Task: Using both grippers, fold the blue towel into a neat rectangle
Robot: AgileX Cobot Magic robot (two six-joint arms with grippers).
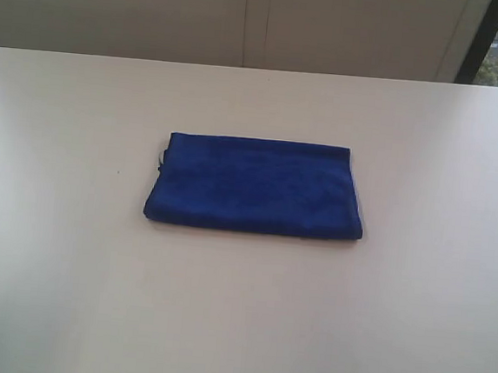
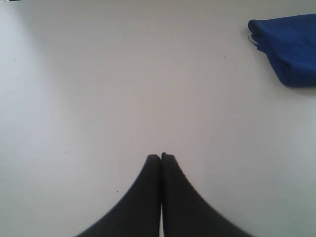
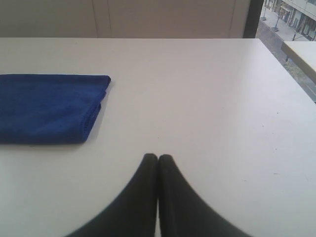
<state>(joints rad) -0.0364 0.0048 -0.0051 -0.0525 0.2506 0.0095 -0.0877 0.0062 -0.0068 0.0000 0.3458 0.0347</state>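
We see a broad, pale, smooth-topped table (image 1: 50, 265), and near its middle lies the deep royal-blue microfibre towel (image 1: 256, 185). It sits as a compact stacked rectangle with even edges, so we judge the fold essentially done. Its long axis runs side to side across the exterior view, so one short end faces each arm. Neither arm appears in that view. The black left gripper (image 2: 161, 157) has its jaws pressed together on nothing, over bare table, and the towel's corner lies well apart from it, ahead and off to one side. The black right gripper (image 3: 158, 157) is likewise closed and empty, clear of the other short end. The right gripper is nearer. A small pale tag (image 2: 254, 41) seems to sit at the left-hand corner.
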